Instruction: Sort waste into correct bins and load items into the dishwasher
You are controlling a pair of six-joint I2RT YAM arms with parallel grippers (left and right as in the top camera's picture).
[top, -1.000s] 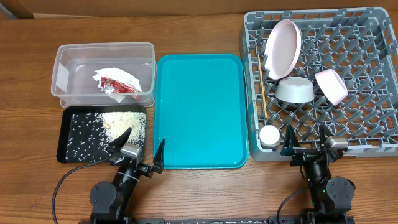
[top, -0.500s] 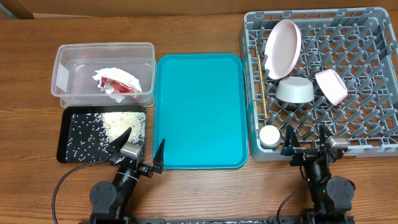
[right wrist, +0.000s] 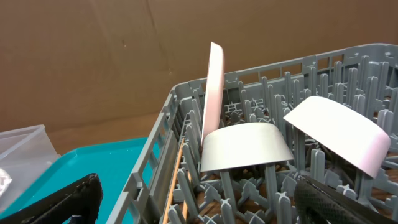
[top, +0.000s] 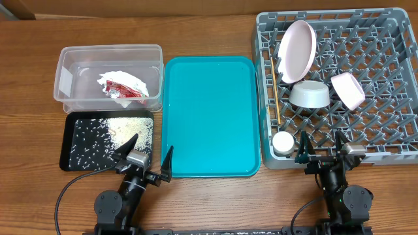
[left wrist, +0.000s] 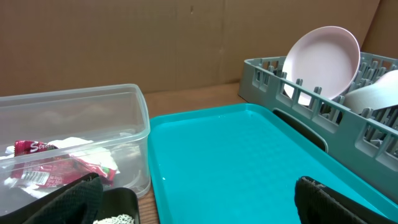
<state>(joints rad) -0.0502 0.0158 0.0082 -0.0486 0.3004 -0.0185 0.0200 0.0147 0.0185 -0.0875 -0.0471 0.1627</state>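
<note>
The clear tub (top: 68, 62) holds a crumpled napkin (top: 121, 79) and a red wrapper (top: 124, 91). Rice (top: 127, 130) lies on the black tray (top: 67, 140). In the grey dish rack (top: 392, 78) a large plate (top: 297, 49) stands upright beside a grey bowl (top: 309, 94), a small pink bowl (top: 348, 89), a cup (top: 283, 143) and chopsticks (top: 275, 104). My left gripper (top: 149, 154) is open over the teal tray's near-left corner, with nothing between its fingers (left wrist: 68, 202). My right gripper (top: 321, 145) is open at the rack's near edge, facing the bowl (right wrist: 245, 146).
The teal serving tray (top: 209, 111) lies bare between the bins and the rack. A brown cardboard wall stands behind the table in both wrist views. Bare wooden table runs along the front edge around both arm bases.
</note>
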